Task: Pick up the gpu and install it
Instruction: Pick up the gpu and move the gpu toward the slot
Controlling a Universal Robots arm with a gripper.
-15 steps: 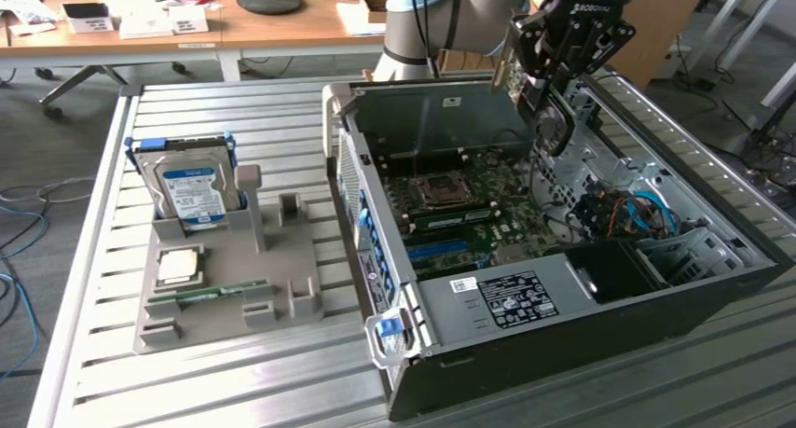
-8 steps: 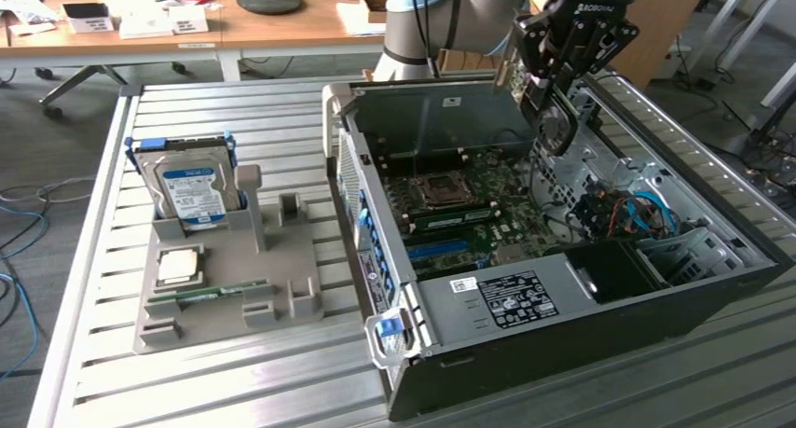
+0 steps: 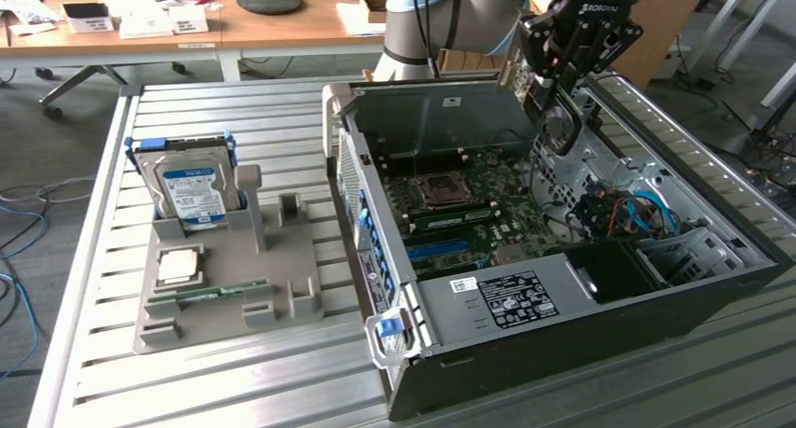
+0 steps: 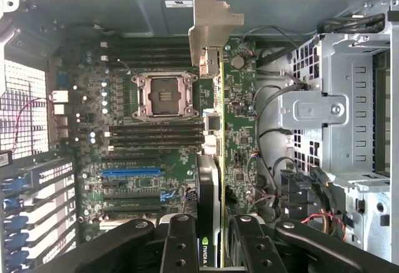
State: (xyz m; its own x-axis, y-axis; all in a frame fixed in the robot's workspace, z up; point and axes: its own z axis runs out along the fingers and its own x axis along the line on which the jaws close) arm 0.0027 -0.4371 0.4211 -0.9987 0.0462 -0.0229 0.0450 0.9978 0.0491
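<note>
We hold the gpu (image 4: 209,179), a thin dark fan card, over the green motherboard (image 4: 156,161).
From the exterior view's left: silver hard drive (image 3: 189,193) upright in a grey plastic tray (image 3: 237,260), black metal computer case (image 3: 597,353), then our black gripper (image 4: 215,242), fingers partly closed and clamping the card.

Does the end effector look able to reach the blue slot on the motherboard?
Probably yes: the case is open, nothing covers the blue slot, and the end effector, gripping the gpu, hangs over the motherboard.
</note>
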